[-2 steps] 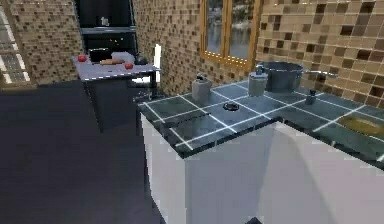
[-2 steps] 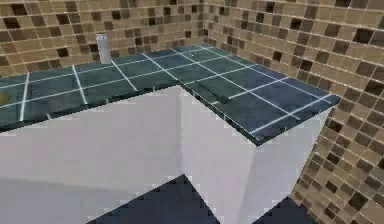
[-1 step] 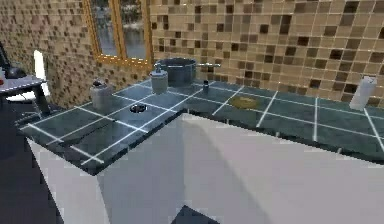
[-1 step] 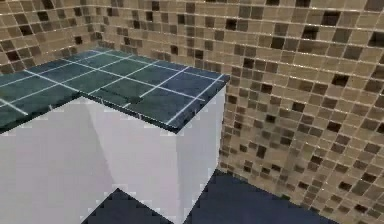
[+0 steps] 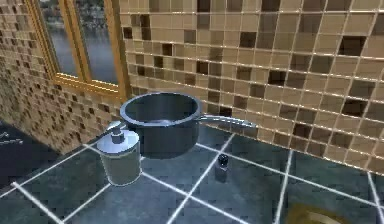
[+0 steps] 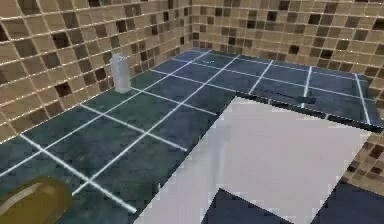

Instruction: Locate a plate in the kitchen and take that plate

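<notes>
Though a brown blob lies on the counter, gripper's state cannot be told

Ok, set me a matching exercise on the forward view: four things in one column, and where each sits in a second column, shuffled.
Things:
1. pot
2. grey pump bottle
3. small dark shaker
4. window

Places:
A. upper left of the view, in a wooden frame
B. middle of the tiled counter
C. in front of the pot, toward the left
D. in front of the pot, toward the right

Pairs: 1-B, 2-C, 3-D, 4-A
</notes>
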### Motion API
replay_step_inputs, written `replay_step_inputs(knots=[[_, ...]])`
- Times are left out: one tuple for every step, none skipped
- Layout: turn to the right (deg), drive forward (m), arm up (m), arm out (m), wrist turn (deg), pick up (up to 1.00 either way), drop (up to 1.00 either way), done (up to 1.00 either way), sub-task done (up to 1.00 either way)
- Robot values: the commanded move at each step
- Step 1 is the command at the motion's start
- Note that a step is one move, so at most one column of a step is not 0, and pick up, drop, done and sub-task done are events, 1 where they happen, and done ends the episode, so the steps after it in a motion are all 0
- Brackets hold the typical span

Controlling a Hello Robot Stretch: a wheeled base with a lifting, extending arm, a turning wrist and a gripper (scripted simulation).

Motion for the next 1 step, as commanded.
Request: replay_step_inputs(knots=[[-39.0, 0.0, 0.0, 0.0, 0.0, 0.0, 0.0, 0.0, 0.0]])
